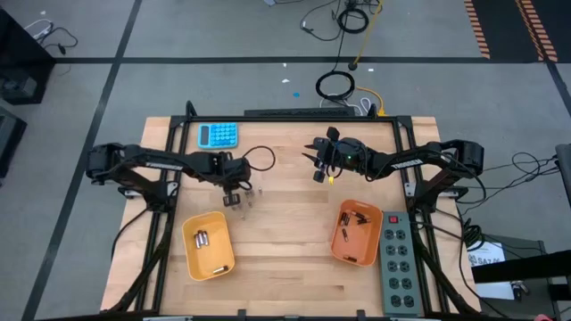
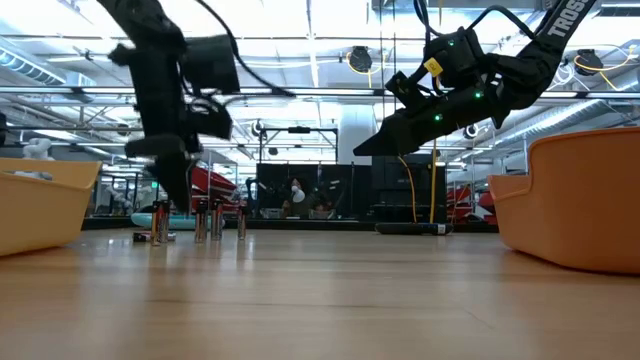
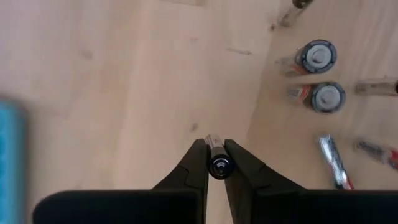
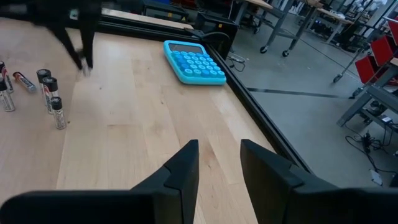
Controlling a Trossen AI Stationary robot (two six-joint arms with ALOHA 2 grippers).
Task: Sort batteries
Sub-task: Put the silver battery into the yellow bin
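Since sorting goes one cell at a time, left gripper is clenched on a small battery, others standing just beside; right gripper idles empty, fingers apart, well off.

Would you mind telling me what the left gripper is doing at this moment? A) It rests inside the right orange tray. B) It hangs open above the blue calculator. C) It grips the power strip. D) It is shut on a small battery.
D: in the left wrist view the left gripper has its fingers closed around a small battery, held over the wooden table near the standing batteries.
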